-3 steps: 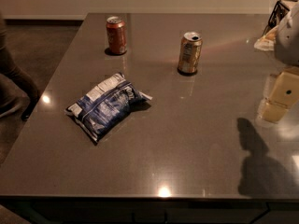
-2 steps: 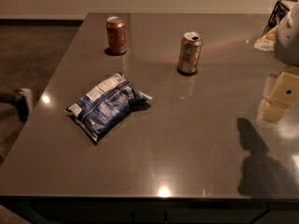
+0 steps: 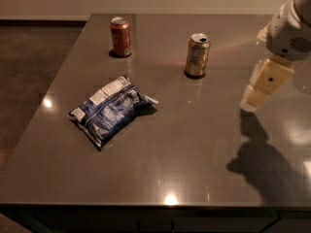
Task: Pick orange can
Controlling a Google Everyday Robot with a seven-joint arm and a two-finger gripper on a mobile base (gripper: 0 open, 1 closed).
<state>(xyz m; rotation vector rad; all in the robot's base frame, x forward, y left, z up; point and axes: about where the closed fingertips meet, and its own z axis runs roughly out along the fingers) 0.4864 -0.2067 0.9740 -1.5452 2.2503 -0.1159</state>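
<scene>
The orange can (image 3: 198,55) stands upright on the grey table (image 3: 194,159), in the back middle. Its body is golden-tan with a pale label patch and a silver top. My gripper (image 3: 253,100) hangs at the right side, above the table, to the right of the can and somewhat nearer the front. It holds nothing and is well apart from the can. Its shadow falls on the table below it.
A darker red-orange can (image 3: 121,37) stands upright at the back left. A blue and white chip bag (image 3: 110,110) lies flat left of centre. The table's left edge drops to a dark floor (image 3: 29,76).
The gripper has shifted slightly to the left, toward the can. A dark shape on the floor at the far left has gone out of view. Cans and bag have not moved.
</scene>
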